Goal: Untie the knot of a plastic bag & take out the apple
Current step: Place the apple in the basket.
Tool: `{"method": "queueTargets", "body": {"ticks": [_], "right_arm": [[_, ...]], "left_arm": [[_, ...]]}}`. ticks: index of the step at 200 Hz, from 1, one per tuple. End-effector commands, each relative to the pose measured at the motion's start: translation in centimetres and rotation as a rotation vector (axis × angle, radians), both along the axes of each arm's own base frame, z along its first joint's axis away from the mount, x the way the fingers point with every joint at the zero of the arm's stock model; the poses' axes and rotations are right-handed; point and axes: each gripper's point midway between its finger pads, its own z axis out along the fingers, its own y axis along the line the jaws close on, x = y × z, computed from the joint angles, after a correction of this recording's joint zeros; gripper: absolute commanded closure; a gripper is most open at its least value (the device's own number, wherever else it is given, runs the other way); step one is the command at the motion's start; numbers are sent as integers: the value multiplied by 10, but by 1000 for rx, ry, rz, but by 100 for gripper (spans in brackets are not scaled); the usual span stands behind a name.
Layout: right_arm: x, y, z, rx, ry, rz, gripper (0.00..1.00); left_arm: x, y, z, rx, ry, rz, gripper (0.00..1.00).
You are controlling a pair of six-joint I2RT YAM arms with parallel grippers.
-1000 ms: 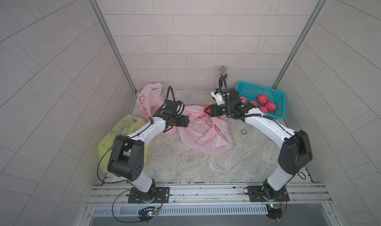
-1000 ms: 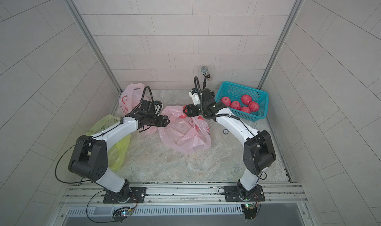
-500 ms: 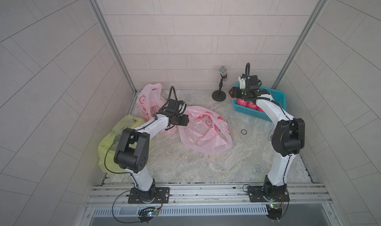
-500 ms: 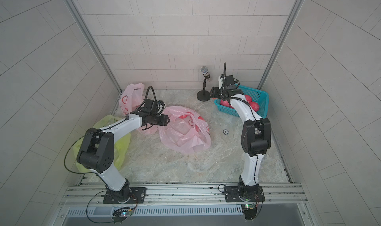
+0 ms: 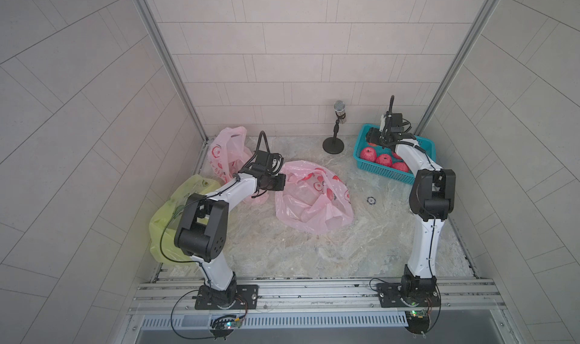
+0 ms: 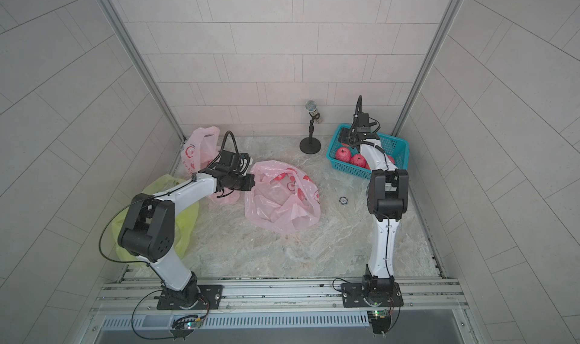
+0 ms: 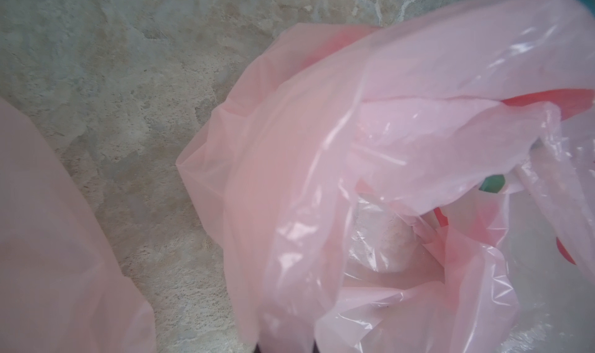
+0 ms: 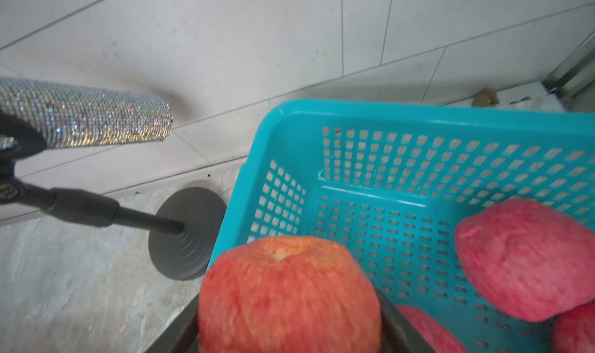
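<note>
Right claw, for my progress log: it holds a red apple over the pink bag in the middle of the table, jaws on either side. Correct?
Wrong place. The right claw holds the red apple, jaws on either side, over a corner of the blue basket, not the pink bag; the right wrist view shows it.

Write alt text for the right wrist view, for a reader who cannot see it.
A red apple is clamped in the right gripper at a corner of a teal basket holding other apples. Beside the basket, a glittery microphone sits on a black round-based stand by a tiled wall.
</note>
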Motion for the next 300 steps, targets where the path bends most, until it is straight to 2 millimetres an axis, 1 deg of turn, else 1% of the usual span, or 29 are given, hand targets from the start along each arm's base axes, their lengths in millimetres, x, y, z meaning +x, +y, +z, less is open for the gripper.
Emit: {"method": "queueTargets", "body": {"ticks": [1,31,53,88,124,152,184,195,216,236,248,259,277,300], "right_arm": [[12,-16,-5,-30,-11,-56,28],[17,-33,-30,-41,22,-93,28],[20,-41,-42,-46,37,-103,28],[23,-47,-59,-50,60,-107,26],[25,-50,-76,-30,98,-100,25],[24,-46,-93,-13,133,-84,23],[22,-44,-99,-7,148,-78,23],[22,-44,-98,-6,147,-78,21],[22,-44,-96,-7,150,-77,14],[21,-45,-87,-16,142,-83,5],[20,-47,-80,-24,134,-89,3],[20,-45,-70,-26,119,-86,2],[19,-40,-43,-41,77,-80,1],[10,-20,-9,-64,40,-45,1]], "left_arm": [[8,-4,25,-45,-50,-2,100],[5,-8,32,-77,-49,-5,100],[2,-10,39,-92,-53,-8,100],[-2,-12,48,-110,-55,-14,100],[-10,-14,53,-118,-51,-12,100],[-16,-14,55,-127,-47,-5,100],[-19,-16,57,-132,-49,-6,100],[-19,-17,58,-133,-51,-9,100],[-19,-20,57,-135,-48,-13,100],[-18,-21,58,-137,-51,-14,100],[-17,-22,59,-138,-56,-16,100],[-15,-23,61,-142,-60,-17,100],[-13,-24,63,-149,-66,-19,100],[-10,-27,68,-166,-76,-20,100]]}}
